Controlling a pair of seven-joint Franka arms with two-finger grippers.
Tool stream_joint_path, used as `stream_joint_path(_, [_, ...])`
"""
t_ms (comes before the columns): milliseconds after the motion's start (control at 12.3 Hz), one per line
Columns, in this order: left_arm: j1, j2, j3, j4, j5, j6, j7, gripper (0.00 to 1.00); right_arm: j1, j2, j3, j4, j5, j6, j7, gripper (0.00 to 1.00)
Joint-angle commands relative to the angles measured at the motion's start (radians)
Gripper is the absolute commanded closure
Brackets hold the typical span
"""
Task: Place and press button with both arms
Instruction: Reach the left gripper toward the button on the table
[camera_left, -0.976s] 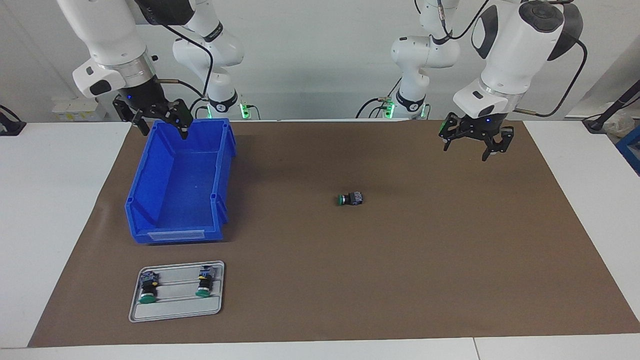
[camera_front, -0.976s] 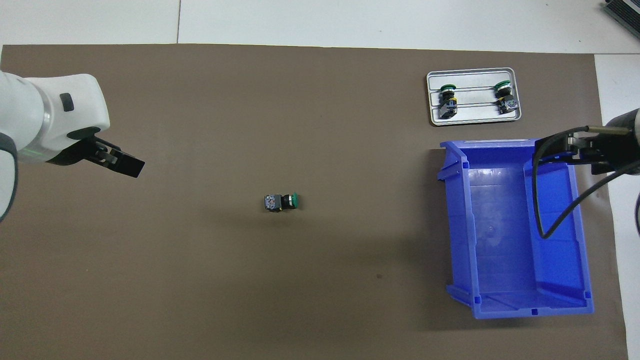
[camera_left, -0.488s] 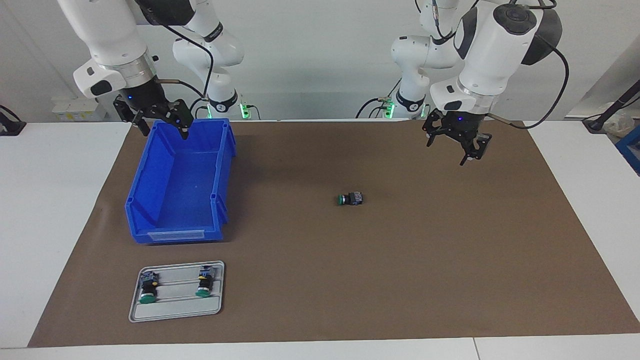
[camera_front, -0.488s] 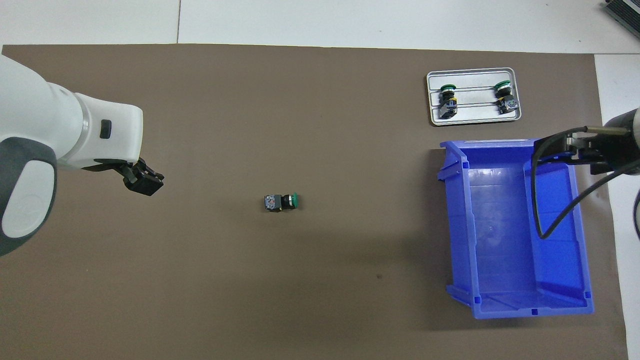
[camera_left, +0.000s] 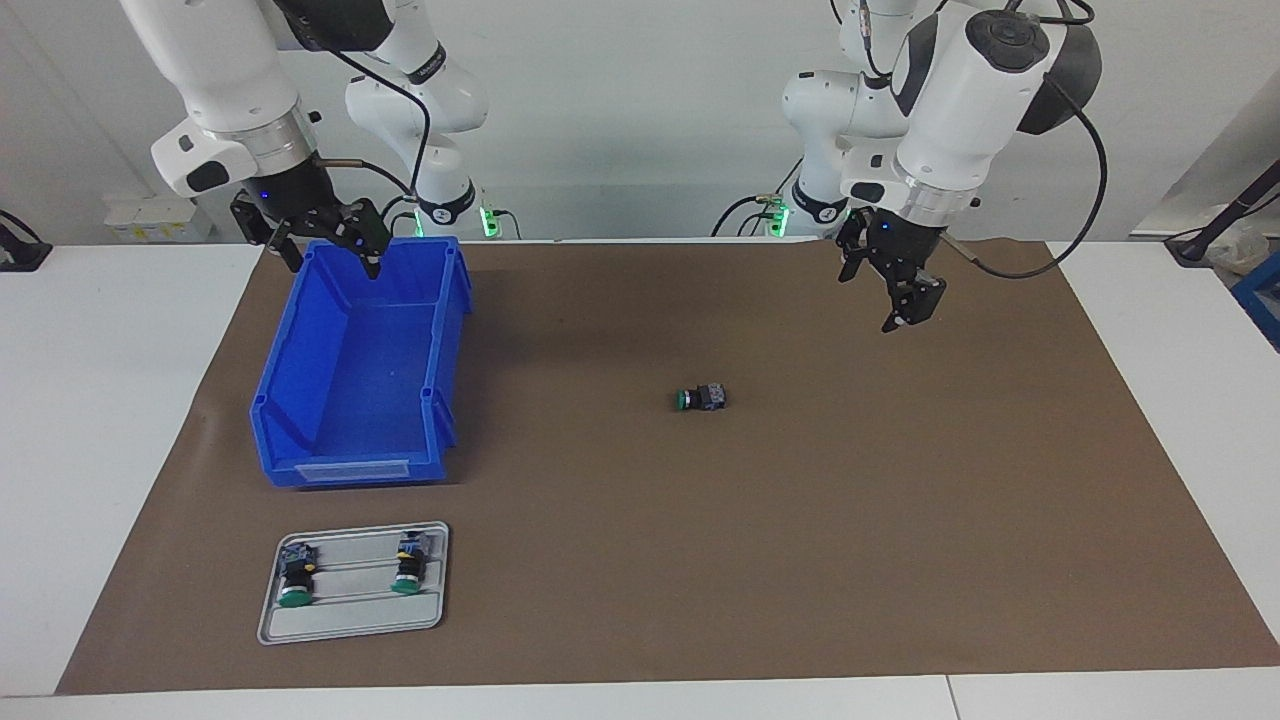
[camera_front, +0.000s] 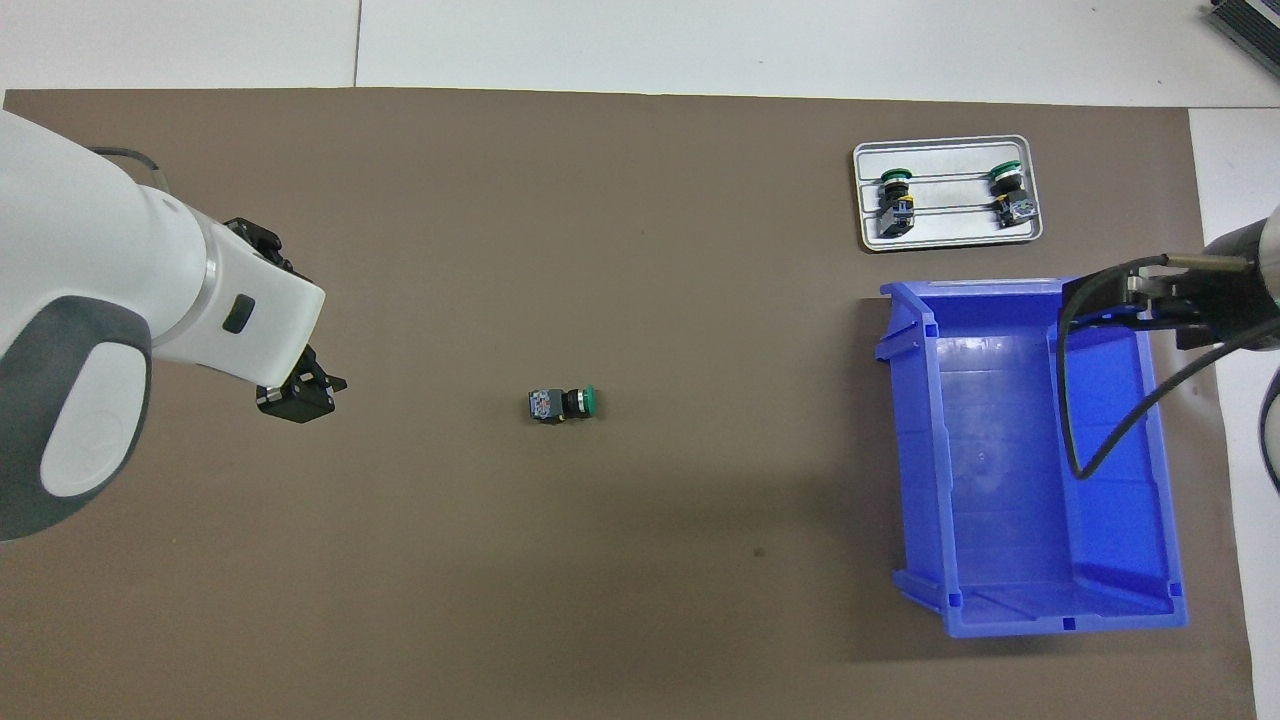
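The button (camera_left: 700, 398) lies on its side on the brown mat near the table's middle, green cap pointing toward the right arm's end; it also shows in the overhead view (camera_front: 563, 403). My left gripper (camera_left: 890, 290) is open and empty, raised over the mat, beside the button toward the left arm's end; in the overhead view the left gripper (camera_front: 298, 397) pokes out under the white wrist. My right gripper (camera_left: 325, 248) is open and empty, waiting over the blue bin's robot-side end; in the overhead view the right gripper (camera_front: 1145, 300) is partly cut off.
A blue bin (camera_left: 442, 330) stands toward the right arm's end. A grey tray (camera_left: 350, 612), farther from the robots than the bin, holds two more green-capped buttons (camera_left: 295, 580) (camera_left: 408, 570). The brown mat (camera_left: 800, 550) covers most of the table.
The left arm has swung in from the left arm's end toward the button, turning its wrist and dipping slightly. The right arm, the button and the tray have not moved.
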Motion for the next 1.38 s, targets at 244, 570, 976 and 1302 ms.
stream_joint_path(244, [-0.033, -0.066, 0.016, -0.038, -0.023, -0.005, 0.084, 0.08, -0.007, -0.021, 0.002, -0.024, 0.022, 0.009, -0.026, 0.0])
stream_joint_path(570, [-0.034, -0.075, 0.015, -0.059, -0.042, 0.005, 0.174, 0.01, -0.007, -0.021, 0.002, -0.024, 0.022, 0.009, -0.026, 0.0])
stream_joint_path(976, [-0.146, -0.195, 0.015, -0.344, -0.102, 0.198, 0.13, 0.02, -0.007, -0.021, 0.002, -0.024, 0.022, 0.009, -0.026, 0.0])
stream_joint_path(1302, [-0.219, -0.136, 0.016, -0.358, -0.1, 0.248, 0.076, 0.04, -0.007, -0.021, 0.002, -0.024, 0.022, 0.009, -0.026, 0.0])
